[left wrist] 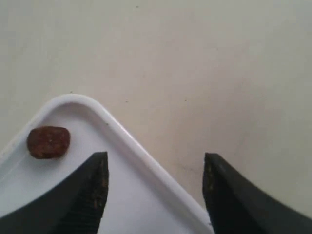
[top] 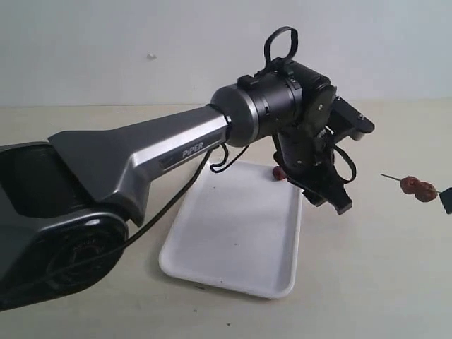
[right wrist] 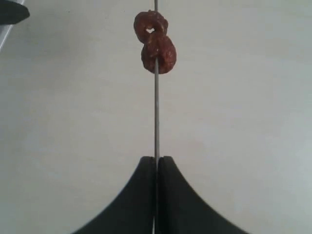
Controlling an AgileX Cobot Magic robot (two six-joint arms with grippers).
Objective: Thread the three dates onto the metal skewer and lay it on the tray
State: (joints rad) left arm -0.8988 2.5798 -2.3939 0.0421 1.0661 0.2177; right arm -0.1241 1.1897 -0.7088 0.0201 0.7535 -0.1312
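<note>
The metal skewer (right wrist: pixel 156 112) is pinched between the right fingers (right wrist: pixel 139 200) and runs straight out from their tips. Two dates (right wrist: pixel 156 44), touching each other, sit on it well beyond those tips, above the table (top: pixel 381 268) to the right of the tray (top: pixel 233 240). The third date (left wrist: pixel 48 142) lies in a tray corner, just outside the gap of the spread left fingers (left wrist: pixel 83 200), beside one tip.
</note>
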